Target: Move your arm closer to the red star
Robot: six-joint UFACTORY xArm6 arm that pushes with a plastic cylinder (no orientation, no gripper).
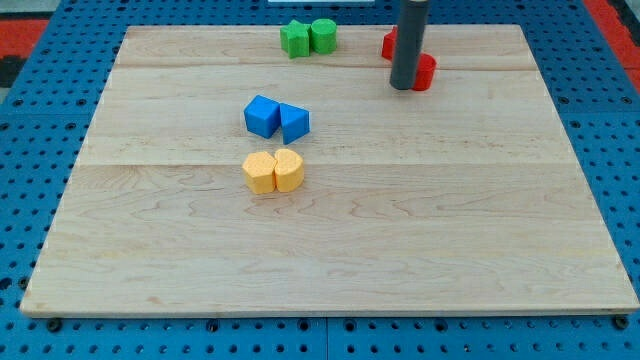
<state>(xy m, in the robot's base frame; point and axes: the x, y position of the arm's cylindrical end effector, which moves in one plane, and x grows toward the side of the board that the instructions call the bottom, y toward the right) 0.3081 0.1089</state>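
My tip (404, 86) is the lower end of a dark rod that comes down at the view's top right. It stands between two red blocks. One red block (389, 44) shows just behind the rod on its left, mostly hidden; its shape cannot be made out. The other red block (425, 72) sits right against the tip on its right, partly hidden. I cannot tell which of them is the star.
Two green blocks (307, 38) sit together at the view's top centre. Two blue blocks (276, 118) sit together left of centre, with two yellow blocks (273, 171) just below them. The wooden board (330, 250) lies on a blue perforated table.
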